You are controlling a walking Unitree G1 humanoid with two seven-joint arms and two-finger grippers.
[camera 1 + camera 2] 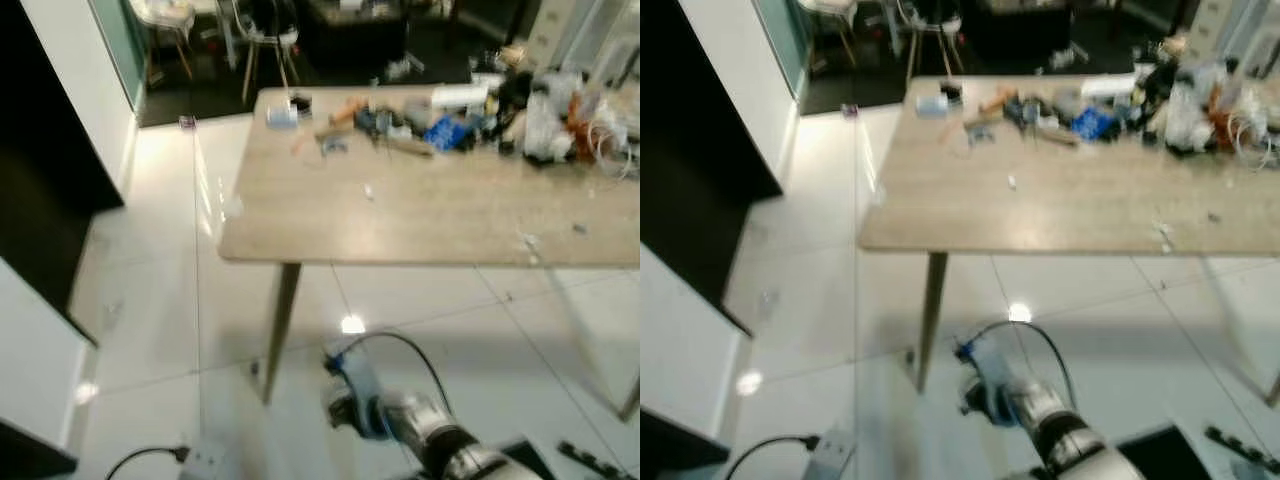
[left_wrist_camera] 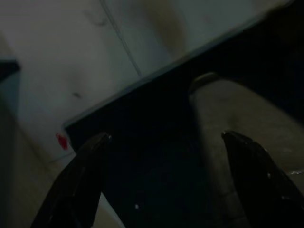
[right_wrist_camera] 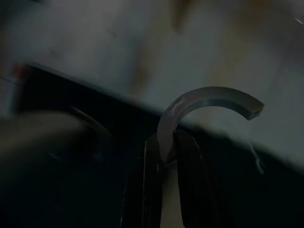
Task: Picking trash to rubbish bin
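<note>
- We see a light wood counter [image 1: 420, 215] ahead of us on a glossy white tile floor [image 1: 160, 300].
- Along the counter's far edge lies a jumble of clutter [image 1: 470, 120]: a blue crumpled piece [image 1: 447, 132], white bottles or wrappers [image 1: 545, 125], and an orange bit [image 1: 350, 108]. All of it is blurred, so we cannot name the pieces more closely.
- A small white scrap [image 1: 368, 191] lies alone near the counter's middle, and another scrap [image 1: 528, 240] sits close to its near edge.
- Our silver arm [image 1: 420, 425] with a blue fitting and a black cable shows low in the head views, below the counter's near edge.
- In the right wrist view, our right gripper [image 3: 164, 156] is pinched tight on a grey curved ring piece [image 3: 209, 97], which arcs up past the fingertips.
- In the dark left wrist view, our left gripper [image 2: 166, 137] has its fingers [image 2: 83, 166] spread wide with nothing between them.
- A black cable and plug [image 1: 185, 455] on our left are part of our left arm, above the floor.
- Chairs [image 1: 265, 40] stand beyond the counter.
</note>
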